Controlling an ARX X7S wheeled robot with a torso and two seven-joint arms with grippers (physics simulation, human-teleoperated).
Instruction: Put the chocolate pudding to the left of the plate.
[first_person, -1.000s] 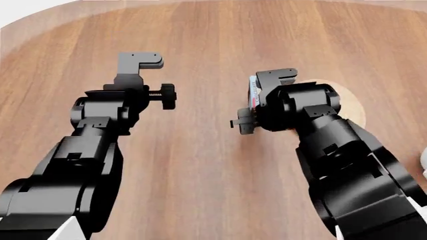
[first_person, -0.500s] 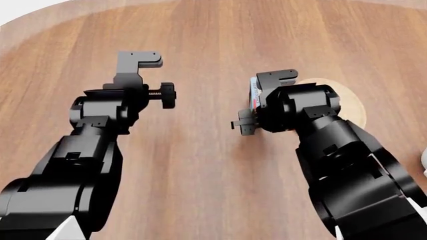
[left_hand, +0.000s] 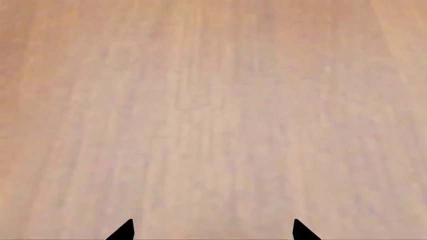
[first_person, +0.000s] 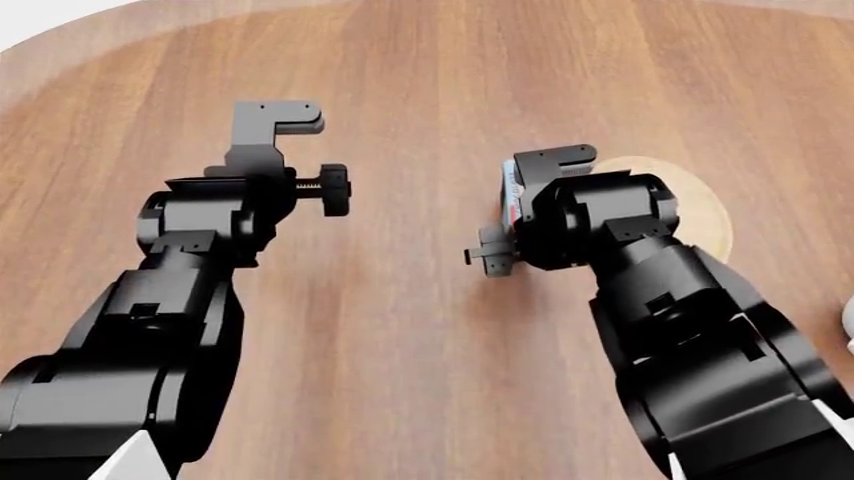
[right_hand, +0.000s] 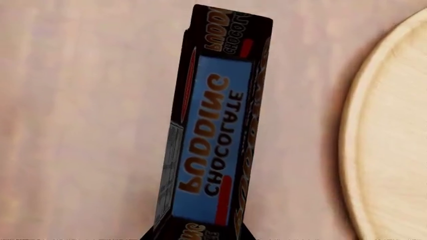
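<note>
Right gripper (first_person: 534, 175) sits over the chocolate pudding (right_hand: 213, 130), just at the left edge of the plate (first_person: 701, 215). Right wrist view: the carton is held on its narrow edge just above the wooden table (first_person: 427, 80), blue "CHOCOLATE PUDDING" panel facing the camera, near end running in between the two dark fingertips (right_hand: 155, 233) at the frame edge. Fingers are closed on that end, though little of them shows. Carton is beside the plate rim (right_hand: 393, 135), not touching: a strip of bare table shows between them. In the head view only a sliver of the box (first_person: 509, 190) is visible; the right wrist hides the rest. Left gripper (left_hand: 212, 231) hovers over bare wood well to the left, fingers spread wide, holding nothing.
</note>
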